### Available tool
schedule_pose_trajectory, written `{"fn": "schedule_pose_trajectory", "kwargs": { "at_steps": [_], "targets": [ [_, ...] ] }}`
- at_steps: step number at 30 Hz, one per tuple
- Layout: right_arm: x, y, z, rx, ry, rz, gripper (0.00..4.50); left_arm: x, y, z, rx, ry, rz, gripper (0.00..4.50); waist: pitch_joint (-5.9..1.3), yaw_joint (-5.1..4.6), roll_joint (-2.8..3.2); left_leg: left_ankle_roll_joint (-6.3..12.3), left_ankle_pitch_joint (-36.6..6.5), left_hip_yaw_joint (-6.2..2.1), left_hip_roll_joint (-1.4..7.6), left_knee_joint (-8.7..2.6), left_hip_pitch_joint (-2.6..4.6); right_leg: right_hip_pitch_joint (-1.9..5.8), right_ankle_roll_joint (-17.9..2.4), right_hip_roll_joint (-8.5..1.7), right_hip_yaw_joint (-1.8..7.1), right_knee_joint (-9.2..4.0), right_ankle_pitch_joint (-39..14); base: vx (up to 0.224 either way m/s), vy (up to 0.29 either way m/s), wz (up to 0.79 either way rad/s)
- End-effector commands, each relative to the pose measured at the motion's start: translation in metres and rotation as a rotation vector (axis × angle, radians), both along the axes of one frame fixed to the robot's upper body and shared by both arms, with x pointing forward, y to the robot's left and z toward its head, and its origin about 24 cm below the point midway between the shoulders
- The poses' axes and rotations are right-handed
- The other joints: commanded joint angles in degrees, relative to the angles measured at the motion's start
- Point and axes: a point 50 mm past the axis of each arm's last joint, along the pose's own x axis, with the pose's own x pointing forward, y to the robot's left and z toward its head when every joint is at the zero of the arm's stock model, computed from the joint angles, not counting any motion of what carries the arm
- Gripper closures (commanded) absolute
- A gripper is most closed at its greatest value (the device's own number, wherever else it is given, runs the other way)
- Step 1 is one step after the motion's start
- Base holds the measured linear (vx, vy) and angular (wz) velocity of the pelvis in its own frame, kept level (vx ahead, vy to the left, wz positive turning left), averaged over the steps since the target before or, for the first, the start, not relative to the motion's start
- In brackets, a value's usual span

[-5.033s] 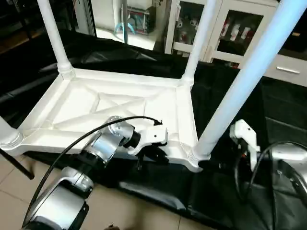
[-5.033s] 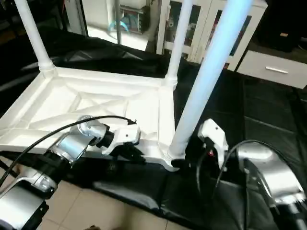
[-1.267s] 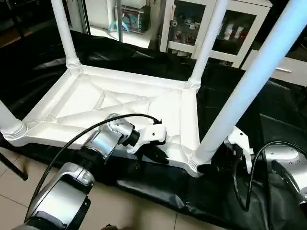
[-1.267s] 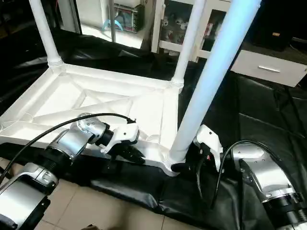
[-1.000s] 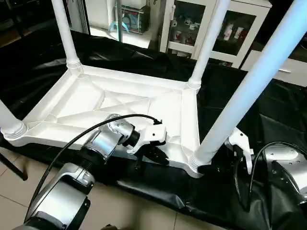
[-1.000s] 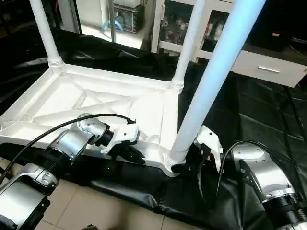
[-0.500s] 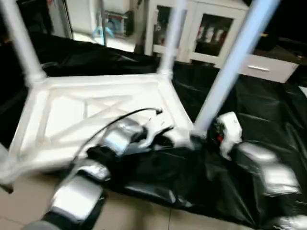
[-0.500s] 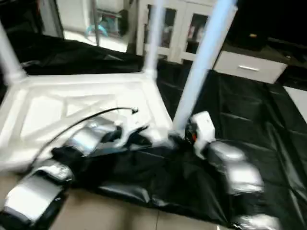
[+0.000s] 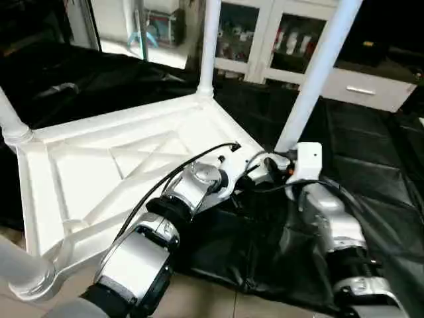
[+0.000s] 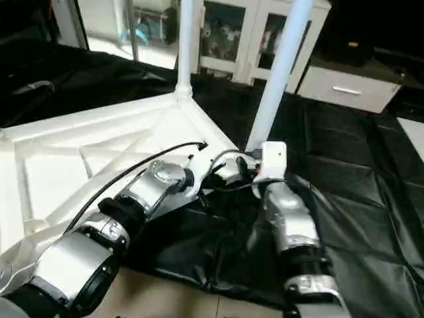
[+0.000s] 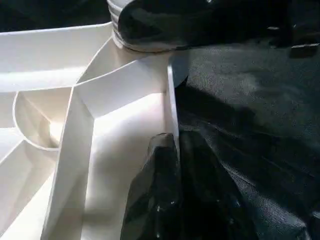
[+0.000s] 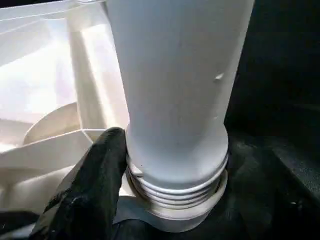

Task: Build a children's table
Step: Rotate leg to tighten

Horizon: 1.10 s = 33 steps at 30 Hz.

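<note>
Left gripper (image 11: 172, 190) pinches tabletop (image 9: 93, 165) rim; right gripper (image 12: 165, 200) clamps 1 o'clock leg (image 9: 318, 73) at socket—sideways pull risks unseating it.

Both silver forearms reached forward and converged — left gripper (image 11: 172, 165) jaws pinched shut, right gripper (image 12: 150, 200) jaws clamped shut.
</note>
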Motion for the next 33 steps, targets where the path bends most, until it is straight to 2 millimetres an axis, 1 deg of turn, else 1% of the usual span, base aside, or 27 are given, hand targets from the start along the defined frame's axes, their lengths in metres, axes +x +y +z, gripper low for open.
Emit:
{"fn": "schedule_pose_trajectory", "kwargs": {
  "at_steps": [1,2,3,4,5,6,7,8,9,10,12,13,14,15,16,17,18,19,22,23,24,26,27,28,29,30,33],
  "targets": [
    [-0.005,-0.002,0.004,0.009,-0.022,0.075,1.26,-0.004,-0.015,0.012,-0.070,-0.040,-0.122,4.50,-3.35,0.41,-0.74,5.52,-9.1,-0.33,1.15,-3.90,0.58,2.98,-12.3,-2.54,1.50,-3.87,-10.3,0.000,0.000,0.00],
    [-0.006,-0.008,0.007,0.003,-0.032,0.075,1.07,-0.005,-0.015,0.012,-0.069,-0.037,-0.132,4.50,-3.34,0.59,-0.93,5.23,-9.9,-0.36,1.20,-3.93,0.61,2.97,-11.8,-2.63,1.50,-4.00,-12.4,0.000,0.000,0.00],
    [-0.006,-0.008,0.007,0.003,-0.032,0.075,1.02,-0.005,-0.015,0.012,-0.069,-0.037,-0.132,4.50,-3.29,0.63,-0.89,5.03,-10.2,-0.38,1.22,-3.99,0.61,2.90,-11.6,-2.64,1.51,-4.09,-13.2,0.000,0.000,0.00],
    [-0.009,-0.018,0.014,-0.006,-0.051,0.102,0.91,-0.007,-0.012,0.011,-0.058,-0.036,-0.177,4.50,-3.25,0.65,-0.90,4.61,-10.9,-0.41,1.27,-4.06,0.63,2.78,-11.2,-2.63,1.50,-4.21,-14.6,0.000,0.000,0.00],
    [-0.010,-0.021,0.017,-0.011,-0.057,0.114,0.80,-0.008,-0.011,0.010,-0.055,-0.035,-0.193,4.50,-3.09,1.15,-1.23,4.60,-11.3,-0.37,1.35,-4.08,0.81,2.77,-10.6,-2.64,1.54,-4.40,-15.7,0.000,0.000,0.00],
    [-0.014,-0.028,0.023,-0.022,-0.063,0.161,0.71,-0.011,-0.008,0.009,-0.044,-0.034,-0.243,4.50,-3.08,1.24,-1.19,4.76,-11.5,-0.32,1.29,-4.08,0.81,2.65,-10.4,-2.59,1.59,-4.43,-16.0,0.000,0.000,0.00],
    [-0.016,-0.034,0.028,-0.037,-0.067,0.200,0.65,-0.013,-0.004,0.007,-0.036,-0.026,-0.284,4.50,-3.05,1.44,-1.23,4.85,-11.6,-0.46,1.39,-4.16,0.65,2.92,-10.1,-2.67,1.54,-4.40,-16.3,0.000,0.000,0.00],
    [-0.018,-0.037,0.030,-0.046,-0.068,0.223,0.58,-0.014,-0.002,0.006,-0.031,-0.020,-0.307,4.50,-2.92,1.54,-1.19,4.87,-11.7,-0.43,1.50,-4.21,0.64,2.67,-9.7,-2.74,1.65,-4.45,-16.8,0.000,0.000,0.00],
    [-0.022,-0.041,0.034,-0.060,-0.063,0.293,0.48,-0.018,0.002,0.005,-0.026,-0.018,-0.371,4.50,-2.99,1.75,-1.05,4.78,-12.0,-0.54,1.52,-4.25,0.63,2.84,-9.4,-2.74,1.59,-4.52,-17.5,0.000,0.000,0.00],
    [-0.027,-0.045,0.038,-0.075,-0.066,0.362,0.36,-0.021,0.008,0.004,-0.022,0.004,-0.414,4.50,-2.95,1.76,-0.85,4.71,-12.2,-0.46,1.54,-4.23,0.62,2.73,-9.4,-2.73,1.67,-4.49,-17.3,0.000,0.000,0.00],
    [-0.040,-0.052,0.044,-0.116,-0.044,0.518,0.13,-0.025,0.019,0.001,0.004,0.025,-0.491,4.50,-2.97,2.25,-0.74,4.50,-12.4,-0.51,1.78,-4.28,0.72,2.65,-9.8,-2.82,1.71,-4.38,-16.4,0.000,0.000,0.00],
    [-0.045,-0.054,0.046,-0.134,-0.032,0.566,0.13,-0.026,0.022,0.000,0.015,0.028,-0.514,4.50,-2.99,2.51,-0.75,4.49,-12.5,-0.56,1.85,-4.29,0.74,2.70,-9.8,-2.82,1.68,-4.35,-16.1,0.000,0.000,0.00],
    [-0.050,-0.056,0.047,-0.148,-0.017,0.608,0.05,-0.026,0.027,-0.002,0.029,0.031,-0.520,4.50,-2.92,2.89,-0.23,4.56,-12.7,-0.50,1.93,-4.32,0.93,2.62,-10.2,-2.80,1.83,-4.23,-14.8,0.000,0.000,0.00],
    [-0.059,-0.059,0.048,-0.164,0.013,0.679,0.05,-0.026,0.035,-0.002,0.045,0.029,-0.538,4.50,-2.91,2.71,-0.34,4.32,-13.3,-0.51,1.90,-4.39,0.79,2.69,-10.6,-2.74,1.77,-4.21,-14.4,0.000,0.000,0.00],
    [-0.060,-0.059,0.048,-0.164,0.015,0.683,0.05,-0.026,0.036,-0.002,0.046,0.028,-0.540,4.50,-2.94,2.81,-0.45,4.27,-13.5,-0.57,1.89,-4.41,0.76,2.84,-10.5,-2.71,1.73,-4.21,-14.5,0.000,0.000,0.00],
    [-0.068,-0.061,0.047,-0.170,0.048,0.744,0.05,-0.026,0.042,0.000,0.041,0.008,-0.575,4.50,-2.94,2.69,-0.37,4.00,-13.8,-0.72,1.89,-4.52,0.52,2.93,-10.5,-2.84,1.71,-4.10,-14.7,0.000,0.000,0.00],
    [-0.071,-0.061,0.047,-0.171,0.063,0.767,0.05,-0.026,0.044,0.002,0.030,-0.008,-0.588,4.50,-2.99,2.71,-0.51,3.96,-14.2,-0.67,1.94,-4.40,0.67,2.85,-10.5,-2.91,1.74,-4.13,-14.8,0.000,0.000,0.00],
    [-0.072,-0.061,0.046,-0.169,0.069,0.774,0.05,-0.026,0.045,0.003,0.022,-0.019,-0.584,4.50,-2.99,2.58,-0.44,3.83,-14.3,-0.70,1.92,-4.45,0.54,2.84,-10.7,-2.88,1.72,-4.11,-15.0,0.000,0.000,0.00],
    [-0.076,-0.058,0.044,-0.160,0.081,0.798,0.05,-0.024,0.046,0.008,-0.016,-0.020,-0.573,4.50,-2.95,2.48,-0.39,3.14,-15.0,-0.64,1.95,-4.44,0.68,2.59,-10.8,-2.93,1.72,-4.27,-16.4,0.000,0.000,0.00],
    [-0.079,-0.053,0.041,-0.154,0.084,0.817,0.01,-0.025,0.044,0.015,-0.085,0.007,-0.575,4.22,-2.93,2.46,-0.29,2.74,-15.0,-0.67,1.99,-4.52,0.70,2.61,-10.9,-2.95,1.75,-4.24,-16.4,0.000,0.000,0.00],
    [-0.080,-0.050,0.040,-0.155,0.084,0.824,0.01,-0.025,0.041,0.018,-0.118,0.011,-0.573,4.22,-2.96,2.47,-0.27,2.55,-14.4,-0.69,2.00,-4.51,0.66,2.63,-11.1,-2.95,1.75,-4.10,-15.8,0.000,0.000,0.00],
    [-0.080,-0.049,0.040,-0.157,0.085,0.830,0.00,-0.025,0.040,0.019,-0.129,0.006,-0.580,3.93,-3.04,2.63,-0.26,2.76,-13.6,-0.56,1.86,-4.32,0.67,2.66,-11.8,-2.92,1.76,-3.86,-14.3,0.000,0.000,0.00],
    [-0.080,-0.049,0.040,-0.157,0.085,0.831,0.00,-0.025,0.040,0.019,-0.131,0.005,-0.581,3.91,-3.12,2.75,-0.01,2.86,-12.9,-0.53,2.04,-4.31,0.85,2.57,-12.8,-2.90,1.79,-3.70,-12.3,0.000,0.000,0.00],
    [-0.081,-0.049,0.040,-0.157,0.086,0.832,0.00,-0.025,0.039,0.019,-0.131,-0.001,-0.582,3.91,-3.10,2.75,-0.03,2.99,-12.7,-0.49,2.05,-4.30,0.84,2.56,-13.1,-2.80,1.77,-3.65,-11.4,0.000,0.000,0.00],
    [-0.081,-0.049,0.039,-0.158,0.088,0.838,0.00,-0.024,0.035,0.020,-0.132,-0.046,-0.587,3.91,-3.16,2.69,0.13,3.34,-12.4,-0.53,1.98,-4.25,0.70,2.76,-13.3,-2.64,1.73,-3.59,-9.7,0.000,0.000,0.00],
    [-0.082,-0.048,0.039,-0.158,0.088,0.840,0.00,-0.025,0.032,0.020,-0.130,-0.065,-0.591,3.91,-3.25,2.62,-0.01,3.68,-12.0,-0.53,1.93,-4.19,0.59,2.97,-13.4,-2.73,1.73,-3.41,-8.5,0.000,0.000,0.00],
    [-0.082,-0.048,0.039,-0.161,0.087,0.842,0.00,-0.026,0.032,0.018,-0.117,-0.058,-0.601,3.91,-3.15,2.50,-0.13,4.06,-12.3,-0.48,1.89,-4.14,0.57,2.98,-13.0,-2.86,1.76,-3.60,-10.1,0.000,0.000,0.00]
  ]
}}
